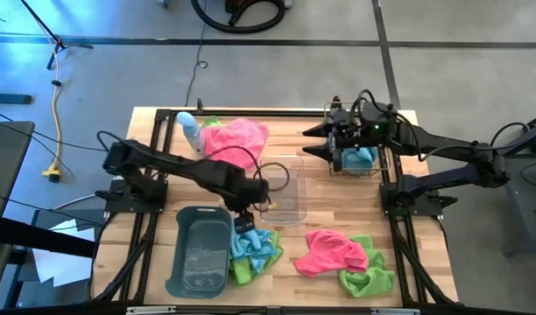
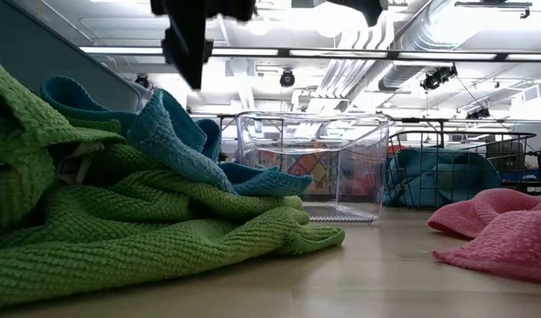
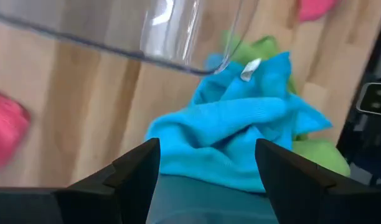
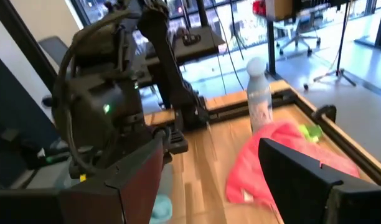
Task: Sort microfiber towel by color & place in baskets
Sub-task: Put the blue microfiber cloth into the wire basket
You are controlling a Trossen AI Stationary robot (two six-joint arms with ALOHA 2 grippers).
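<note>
Tabletop (image 1: 426, 262) carries loose cloths beside three baskets. Left hand (image 3: 206, 163) hangs spread open, empty, directly over the blue cloth (image 3: 240, 124) heaped on a green cloth (image 1: 243, 269). Judged light, limp, non-slip: pinch its raised fold. Right hand (image 4: 209, 165) open above the wire basket (image 1: 360, 162).

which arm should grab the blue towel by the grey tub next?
Left. Its gripper hangs open right over the blue towel beside the grey tub. The right gripper sits open across the table at the wire basket.
</note>
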